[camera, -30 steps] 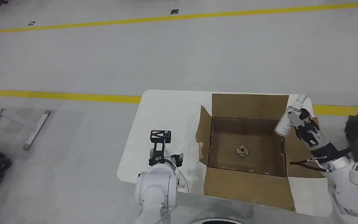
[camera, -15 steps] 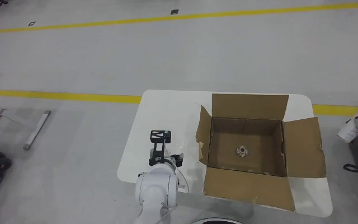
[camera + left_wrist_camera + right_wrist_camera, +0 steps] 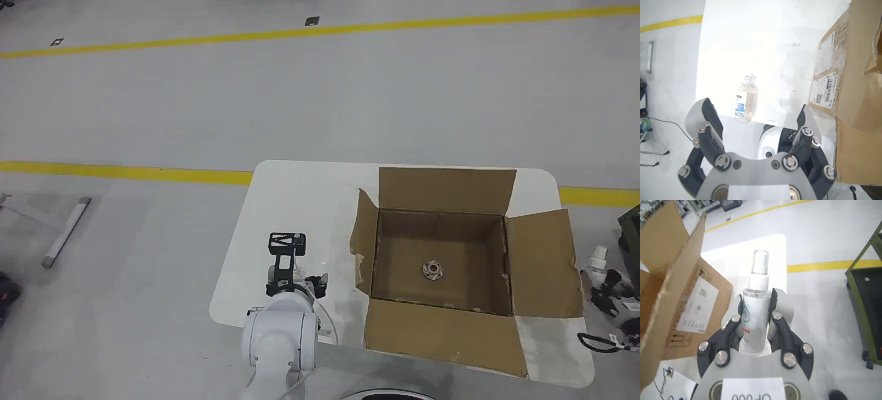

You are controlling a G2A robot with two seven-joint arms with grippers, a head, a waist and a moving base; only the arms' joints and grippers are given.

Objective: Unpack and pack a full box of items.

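Box (image 3: 445,188) sits open on the white surface (image 3: 300,200) with all four flaps folded out. It is nearly emptied: one small ring-shaped part (image 3: 432,268) lies near the middle of its floor. A second ago the right tool (image 3: 756,301) held the spray bottle (image 3: 755,313) over the box's right wall. Since then it has swung out past the box's right flap and now hangs beyond the surface's edge on that side, its pads clamped around the bottle's body. That reads as one more item unpacked and on its way to a drop-off somewhere right of the box. The left tool (image 3: 755,110) has not moved. It hangs left of the box, spread wide and empty, with a clear bottle (image 3: 745,100) below it near the surface's edge.

Right of the box is open floor, but a green cart (image 3: 856,313) stands further out on that side, so I judge the swing should stop short of its frame. The outfolded right flap is the nearest edge to clear on any return
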